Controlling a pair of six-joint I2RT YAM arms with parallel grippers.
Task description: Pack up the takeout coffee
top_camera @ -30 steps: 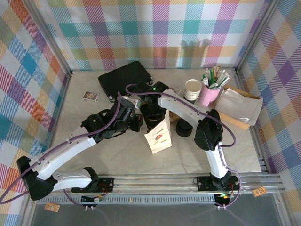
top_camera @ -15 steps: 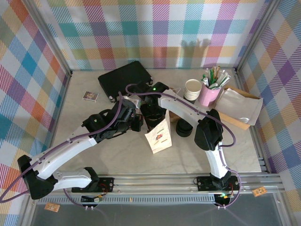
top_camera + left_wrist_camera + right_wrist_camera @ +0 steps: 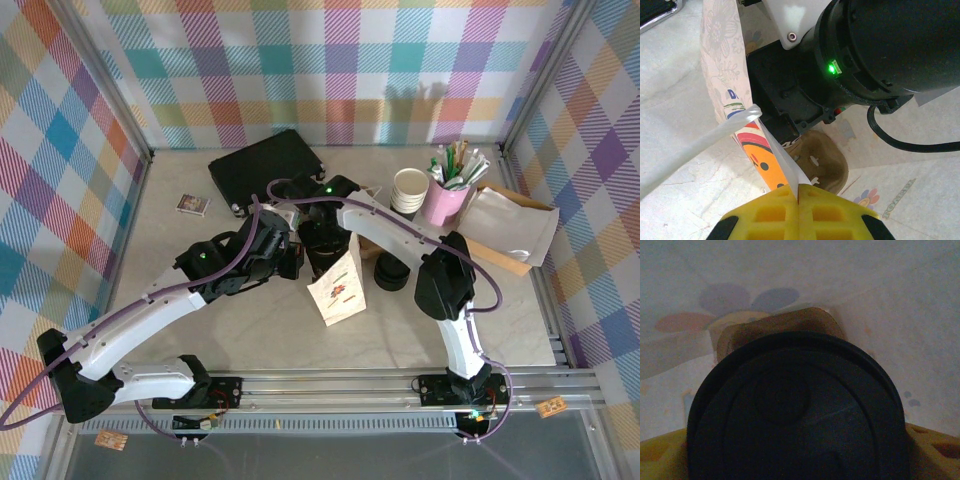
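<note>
A printed paper bag [image 3: 337, 290] stands upright mid-table with its mouth held wide. My left gripper [image 3: 798, 189] is shut on the bag's white top edge [image 3: 782, 160], next to its twisted paper handle [image 3: 700, 145]. My right gripper [image 3: 322, 245] reaches down into the bag's mouth, shut on the takeout coffee [image 3: 795, 415]. Of the coffee I see the black lid, with a yellow finger [image 3: 935, 445] on each side. Below it, on the bag's floor, lies a brown cardboard holder [image 3: 775, 327]; the left wrist view shows the holder [image 3: 822, 160] too.
Black lids [image 3: 391, 272] are stacked right of the bag. At the back right are white cups [image 3: 409, 190], a pink cup of sticks and straws [image 3: 447, 200] and flat bags [image 3: 510, 230]. A black case [image 3: 265, 170] and a small card [image 3: 192, 204] lie at the back left.
</note>
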